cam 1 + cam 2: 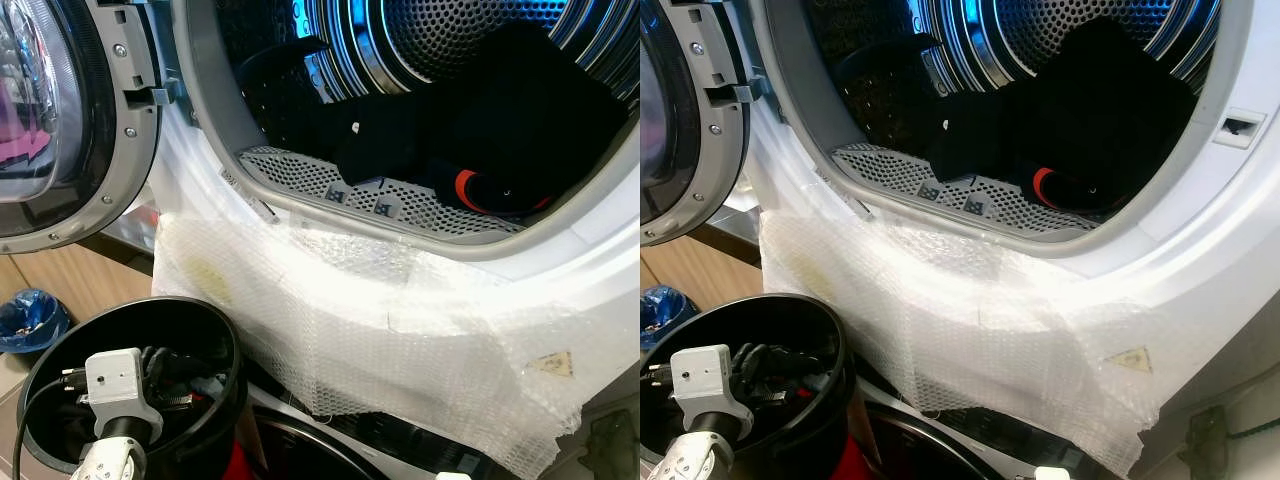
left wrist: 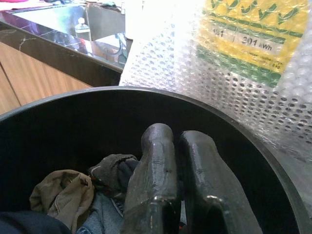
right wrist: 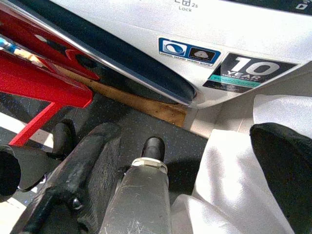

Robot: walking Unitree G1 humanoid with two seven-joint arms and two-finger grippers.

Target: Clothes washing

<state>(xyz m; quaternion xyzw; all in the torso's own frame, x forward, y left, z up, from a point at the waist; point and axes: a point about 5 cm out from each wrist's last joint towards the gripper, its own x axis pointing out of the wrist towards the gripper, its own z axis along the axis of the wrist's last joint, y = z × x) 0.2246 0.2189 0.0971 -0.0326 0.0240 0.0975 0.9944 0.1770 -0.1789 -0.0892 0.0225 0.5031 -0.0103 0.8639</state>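
Observation:
The washing machine's drum [image 1: 450,40] stands open, with a heap of dark clothes [image 1: 520,110] inside; one piece shows an orange band [image 1: 466,188]. Below it to the left is a black bucket [image 1: 200,310]. My left arm's wrist camera [image 1: 115,385] hangs over the bucket's mouth. In the left wrist view my left gripper [image 2: 176,136] is inside the bucket, its two fingers pressed shut with nothing seen between them. Under them lie a khaki garment [image 2: 63,192] and a denim piece [image 2: 102,214]. My right gripper [image 3: 97,161] hangs low near the dark floor.
The round door [image 1: 60,120] is swung open to the left. Bubble wrap [image 1: 380,330] covers the machine's front below the opening. A blue object [image 1: 30,318] lies on the floor at left. A red frame [image 3: 44,83] and white cloth [image 3: 229,175] are near the right gripper.

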